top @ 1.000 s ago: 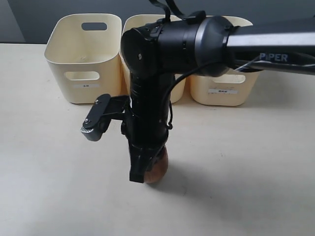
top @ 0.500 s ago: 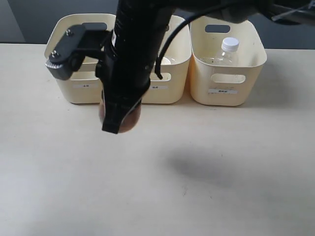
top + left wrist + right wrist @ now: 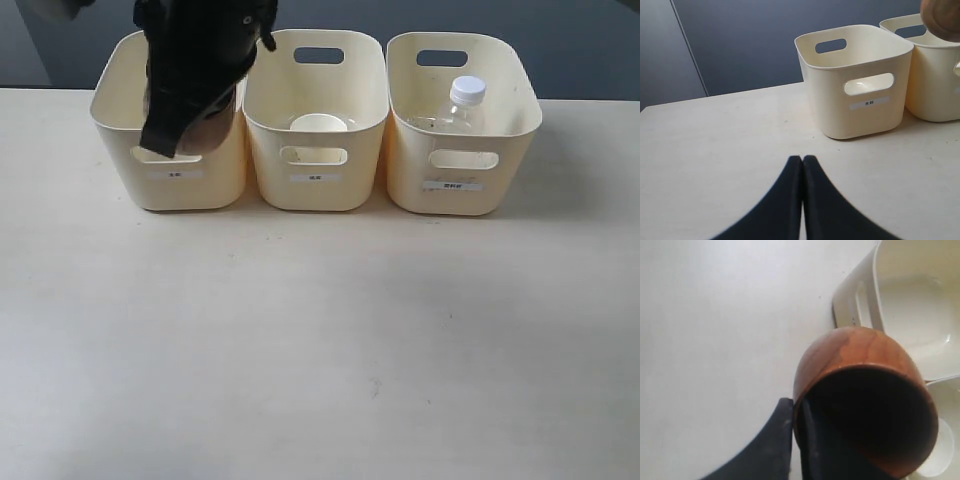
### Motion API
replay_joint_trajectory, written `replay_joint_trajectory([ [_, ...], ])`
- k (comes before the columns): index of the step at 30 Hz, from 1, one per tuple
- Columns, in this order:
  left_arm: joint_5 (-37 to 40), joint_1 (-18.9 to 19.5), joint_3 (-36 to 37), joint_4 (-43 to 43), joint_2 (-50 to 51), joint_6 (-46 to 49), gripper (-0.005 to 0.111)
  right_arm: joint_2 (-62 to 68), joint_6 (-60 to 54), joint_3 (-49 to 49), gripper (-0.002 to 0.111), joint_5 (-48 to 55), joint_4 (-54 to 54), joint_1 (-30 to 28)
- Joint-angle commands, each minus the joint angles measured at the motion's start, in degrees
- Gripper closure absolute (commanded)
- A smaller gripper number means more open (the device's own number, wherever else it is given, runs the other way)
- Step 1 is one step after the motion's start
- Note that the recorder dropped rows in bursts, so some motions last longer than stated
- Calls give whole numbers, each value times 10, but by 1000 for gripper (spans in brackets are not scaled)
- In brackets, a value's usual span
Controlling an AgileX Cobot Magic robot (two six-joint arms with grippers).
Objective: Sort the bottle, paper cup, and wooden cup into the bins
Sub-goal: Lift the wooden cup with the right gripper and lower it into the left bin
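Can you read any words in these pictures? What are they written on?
"木杯": on the white label of the closest bin in the left wrist view.
Left label, middle label and right label in the exterior view: too small to read.
No other writing shows.
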Motion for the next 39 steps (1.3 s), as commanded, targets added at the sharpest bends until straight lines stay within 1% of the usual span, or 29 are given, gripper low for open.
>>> replay_joint_trajectory([
  [1,0,-2,1,-4,-3,-1,107,46,7,-85,109,-7,-14,-18],
  [3,0,-2,1,-4,-3,-1,107,73,9,-135,109,-7,-7,-30],
  [8,0,-2,1,-4,-3,-1,107,132,11,-222,109,-7,13,-49],
  [11,0,-2,1,-4,-3,-1,107,160,11,-258,109,-7,12,-59],
  [14,0,-2,1,-4,-3,-1,107,188,11,-281,109,-41,14,-68],
  [19,0,-2,1,-4,-3,-1,107,237,-10,-290,109,-125,62,-87],
  [22,0,-2,1,-4,-3,-1,107,265,-11,-290,109,-167,71,-99],
  [25,0,-2,1,-4,-3,-1,107,296,-11,-290,109,-234,80,-100],
  [31,0,-2,1,-4,-3,-1,107,329,-12,-290,109,-305,84,-100],
  [36,0,-2,1,-4,-3,-1,107,348,-4,-290,109,-318,92,-114],
  [39,0,-2,1,-4,-3,-1,107,355,5,-290,109,-306,126,-133],
])
